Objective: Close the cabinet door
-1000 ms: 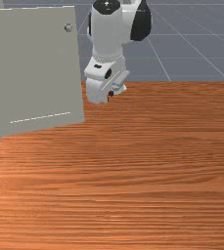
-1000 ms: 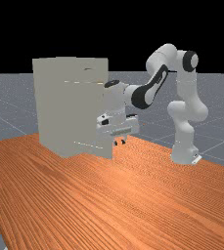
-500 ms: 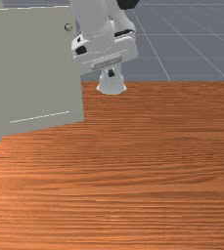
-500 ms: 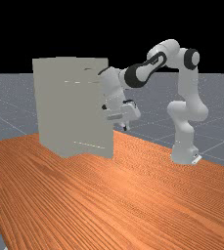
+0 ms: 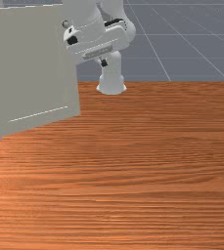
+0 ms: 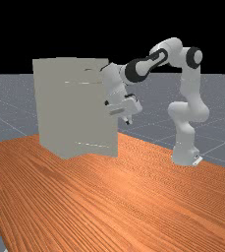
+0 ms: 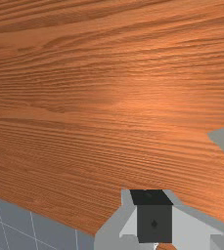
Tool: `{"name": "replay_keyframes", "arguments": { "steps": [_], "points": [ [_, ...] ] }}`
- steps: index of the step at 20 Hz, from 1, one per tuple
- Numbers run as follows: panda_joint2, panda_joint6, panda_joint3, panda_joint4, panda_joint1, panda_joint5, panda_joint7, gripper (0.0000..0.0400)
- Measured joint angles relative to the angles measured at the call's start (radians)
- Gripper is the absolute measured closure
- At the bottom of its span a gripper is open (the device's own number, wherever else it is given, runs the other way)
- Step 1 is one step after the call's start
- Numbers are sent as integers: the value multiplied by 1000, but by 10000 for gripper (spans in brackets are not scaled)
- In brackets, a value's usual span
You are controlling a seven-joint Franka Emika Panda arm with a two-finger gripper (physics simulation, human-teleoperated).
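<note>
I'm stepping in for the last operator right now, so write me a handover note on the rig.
Tool: the white tool with dark tips is raised above the table, by the free edge of the door, angled downward; nothing seen in its grasp. Contact with the door: can't tell.
Door: the flat grey cabinet door, with a small round metallic knob, stands open from the tall grey box-shaped cabinet.
Done: arm is at the door.
Left: swing it fully shut.
</note>
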Motion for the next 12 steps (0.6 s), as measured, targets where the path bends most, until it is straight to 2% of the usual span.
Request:
{"name": "replay_keyframes", "arguments": {
  "steps": [4,6,7,9,10,12],
  "points": [
    [-9,4,-127,-10,125,3,-39,400],
    [-9,6,-172,-11,160,1,-49,400],
    [-9,3,-223,-8,167,-4,-52,400],
    [-16,5,-345,-3,86,-26,-43,400],
    [-12,11,-379,0,56,-30,-40,400],
    [10,25,-383,17,45,-31,-26,400]
  ]
}}
